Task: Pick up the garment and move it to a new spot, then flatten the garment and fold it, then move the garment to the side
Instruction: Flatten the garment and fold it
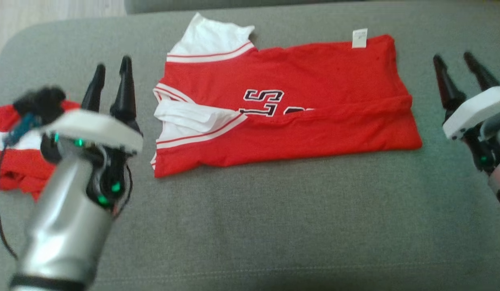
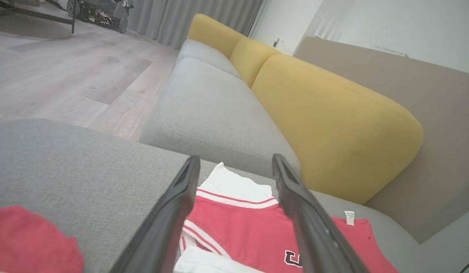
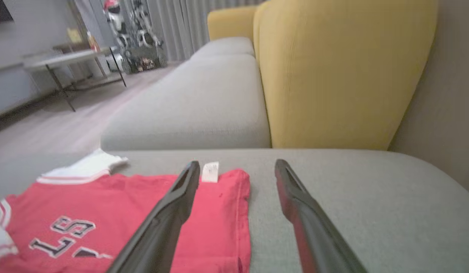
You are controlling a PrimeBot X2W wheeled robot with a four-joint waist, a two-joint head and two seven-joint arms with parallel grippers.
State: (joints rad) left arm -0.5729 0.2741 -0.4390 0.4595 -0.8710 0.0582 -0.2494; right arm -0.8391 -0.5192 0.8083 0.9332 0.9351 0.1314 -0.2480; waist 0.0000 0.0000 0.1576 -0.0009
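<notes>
The garment [image 1: 282, 109] is a red shirt with white sleeves and black-and-white lettering, lying on the grey cushion with its lower edge folded up over the print. It also shows in the left wrist view [image 2: 249, 235] and the right wrist view [image 3: 105, 220]. A white tag [image 1: 359, 38] sits at its far right corner. My left gripper [image 1: 110, 79] stands open to the left of the shirt, apart from it, nothing between its fingers. My right gripper [image 1: 456, 66] stands open to the right of the shirt, also empty.
A second red and white cloth [image 1: 11, 153] lies at the cushion's left edge, behind my left arm. The grey cushion [image 1: 274, 226] stretches toward me. Yellow backrests [image 2: 325, 117] and a further grey seat [image 3: 204, 98] lie beyond; wood floor [image 2: 68, 68] is to the left.
</notes>
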